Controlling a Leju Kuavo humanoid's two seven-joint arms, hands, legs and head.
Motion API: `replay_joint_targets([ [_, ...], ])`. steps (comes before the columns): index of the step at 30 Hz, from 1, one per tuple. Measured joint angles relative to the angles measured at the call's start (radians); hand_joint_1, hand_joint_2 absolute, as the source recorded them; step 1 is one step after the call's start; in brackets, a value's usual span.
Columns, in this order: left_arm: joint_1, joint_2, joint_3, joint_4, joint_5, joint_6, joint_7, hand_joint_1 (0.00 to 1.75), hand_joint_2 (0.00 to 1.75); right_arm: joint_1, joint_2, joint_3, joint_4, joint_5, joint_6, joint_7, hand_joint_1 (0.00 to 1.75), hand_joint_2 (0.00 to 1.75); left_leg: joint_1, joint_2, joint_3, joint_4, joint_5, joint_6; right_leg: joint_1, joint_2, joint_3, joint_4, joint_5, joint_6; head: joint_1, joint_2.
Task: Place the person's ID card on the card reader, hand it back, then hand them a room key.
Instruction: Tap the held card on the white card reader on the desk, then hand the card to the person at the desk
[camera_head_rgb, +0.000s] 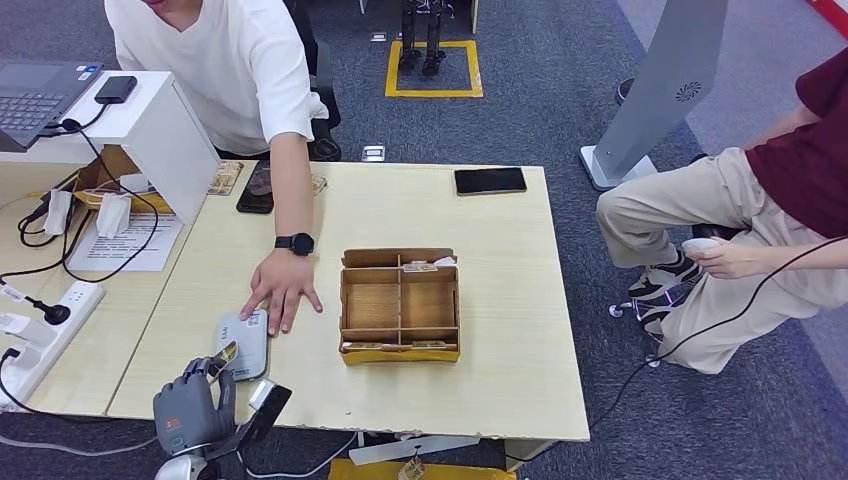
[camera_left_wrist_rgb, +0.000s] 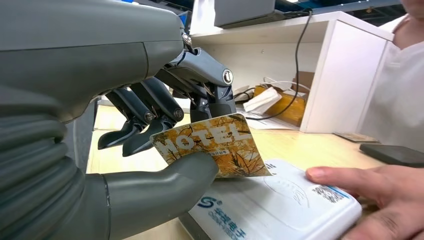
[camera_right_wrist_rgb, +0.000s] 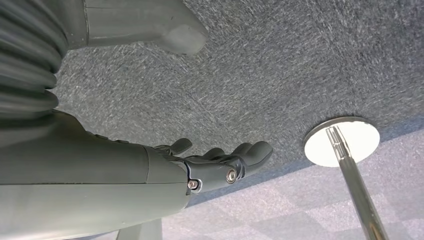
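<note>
The room key (camera_left_wrist_rgb: 215, 145), a card printed HOTEL, sits pinched between your left hand's (camera_head_rgb: 195, 405) thumb and fingers just above the card reader's (camera_head_rgb: 245, 345) near edge. The person's hand (camera_head_rgb: 283, 290) rests on the reader's far end, likely ready to receive it. Your right hand (camera_right_wrist_rgb: 220, 162) hangs empty, fingers loosely apart.

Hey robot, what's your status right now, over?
Left robot hand pinching the hotel key card just above the card reader. Right robot hand open, hanging over carpet. Person's hand resting on the reader.
</note>
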Motion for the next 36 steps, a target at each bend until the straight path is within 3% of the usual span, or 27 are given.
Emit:
replay_joint_targets([
  [20,0.008,0.003,-0.049,0.025,0.004,0.0,0.014,1.75,1.75,0.0,-0.003,0.0,0.018,0.005,0.0,-0.005,0.0,1.75,0.0,0.0,0.001,0.0,0.0,0.0,0.0,0.0,0.001,0.0,0.0,0.0,0.0,0.0],
  [25,0.009,0.001,-0.052,0.025,0.168,0.0,-0.065,1.75,1.75,0.0,-0.003,0.0,0.019,0.002,0.0,-0.004,0.0,1.75,0.0,0.0,0.002,0.0,0.0,0.0,0.0,0.0,0.001,0.0,0.0,0.0,0.0,0.0],
  [30,0.003,0.001,-0.083,0.022,0.498,-0.006,-0.147,1.75,1.75,0.0,-0.003,0.0,0.018,-0.005,0.0,-0.003,0.0,1.75,0.0,0.0,0.002,0.0,0.0,0.0,0.0,0.0,0.001,0.0,0.0,0.0,0.0,0.0],
  [36,-0.005,0.003,-0.199,-0.074,0.801,-0.071,-0.117,1.75,1.75,0.0,-0.003,0.0,0.01,-0.009,0.0,-0.003,0.0,1.75,0.0,0.0,0.002,0.0,0.0,0.0,0.0,0.0,0.001,0.0,0.0,0.0,0.0,0.0],
])
